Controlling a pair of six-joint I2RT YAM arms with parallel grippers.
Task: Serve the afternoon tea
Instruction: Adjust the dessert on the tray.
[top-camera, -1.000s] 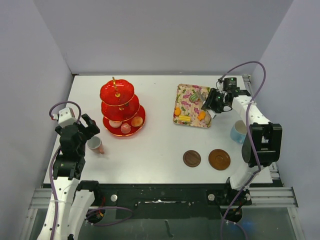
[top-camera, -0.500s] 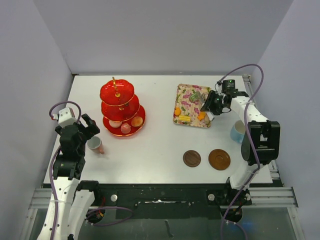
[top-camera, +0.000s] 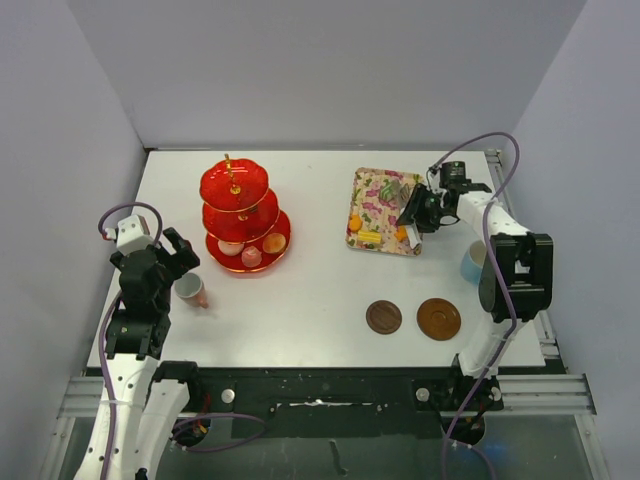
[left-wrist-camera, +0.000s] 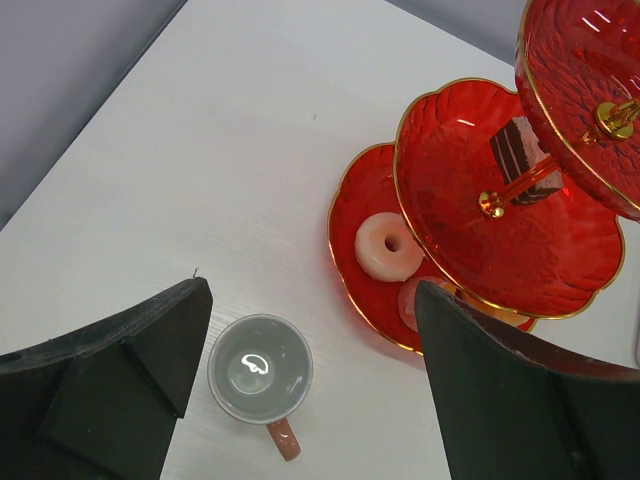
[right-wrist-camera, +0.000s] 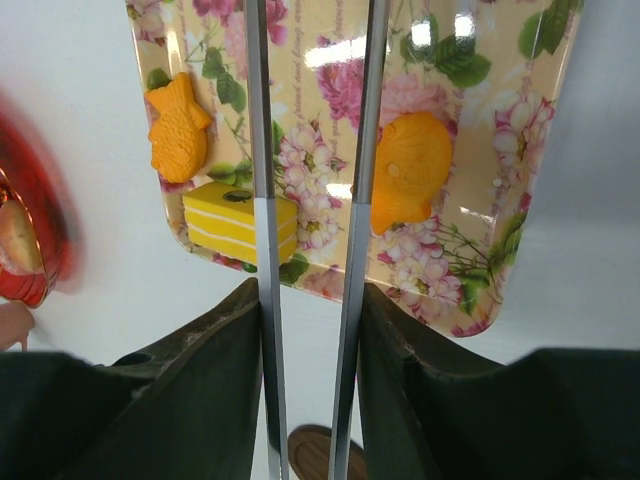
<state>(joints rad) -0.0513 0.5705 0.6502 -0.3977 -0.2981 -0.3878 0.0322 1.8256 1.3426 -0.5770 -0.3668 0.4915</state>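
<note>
Clamping a pair of thin metal tongs (right-wrist-camera: 262, 150) between its fingers, the right gripper (right-wrist-camera: 310, 300) hangs over the right edge of the floral tray (right-wrist-camera: 440, 290), which sits toward the far right corner of the surface (top-camera: 310, 270). The two blades stand slightly apart. One crosses the end of a yellow cake slice (right-wrist-camera: 225, 222) and the other the edge of an orange fish-shaped cake (right-wrist-camera: 410, 170); I cannot tell whether the tips touch anything. A smaller orange fish cake (right-wrist-camera: 178, 125) lies further along the tray.

By the left edge, the left gripper (left-wrist-camera: 312, 300) is spread wide above the upright pink cup (left-wrist-camera: 260, 368), not touching it. Just beyond stands the red three-tier stand (left-wrist-camera: 440, 150), with a pale ring doughnut (left-wrist-camera: 388, 246) on its bottom tier and a chocolate slice (left-wrist-camera: 520, 160) on the middle one.

A light-blue cup (top-camera: 472, 264) stands near the right edge. A dark brown saucer (top-camera: 383, 317) and a lighter brown saucer (top-camera: 438, 318) lie side by side toward the near edge.
</note>
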